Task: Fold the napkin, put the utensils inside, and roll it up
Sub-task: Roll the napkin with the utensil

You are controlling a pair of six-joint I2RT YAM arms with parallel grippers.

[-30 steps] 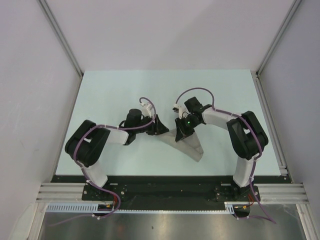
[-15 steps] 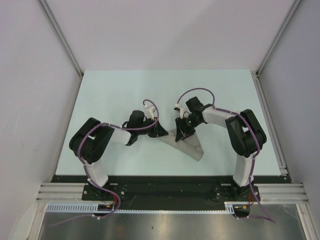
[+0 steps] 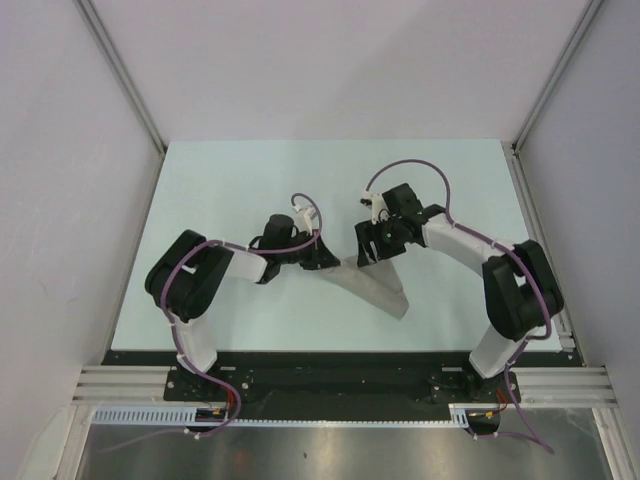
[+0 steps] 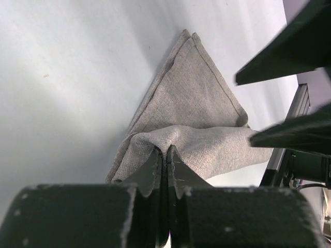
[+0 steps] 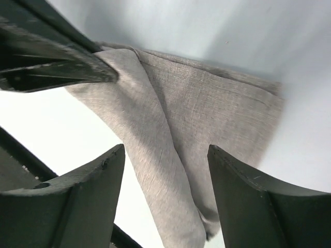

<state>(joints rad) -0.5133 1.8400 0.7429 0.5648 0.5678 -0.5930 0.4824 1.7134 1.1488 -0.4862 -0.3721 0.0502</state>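
Pinching a raised fold of the grey napkin (image 4: 201, 93) at centre frame, left fingers (image 4: 151, 173) are clamped together; right fingers (image 5: 88, 186) stand apart above it.

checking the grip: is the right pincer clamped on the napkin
No, the right pincer stands wide open over the napkin, fingers well apart.

Table: we see a pale mint top (image 3: 220, 180), matte, filling the middle of the overhead view.
Walls: we see plain grey-white panels (image 3: 60, 200) on three sides.
Posts: we see aluminium uprights (image 3: 118, 75) at the far corners.
Near edge: we see a black plate (image 3: 330, 375), silver rails (image 3: 115, 385), a slotted white duct (image 3: 140, 414) and a brushed metal sheet (image 3: 340, 455).
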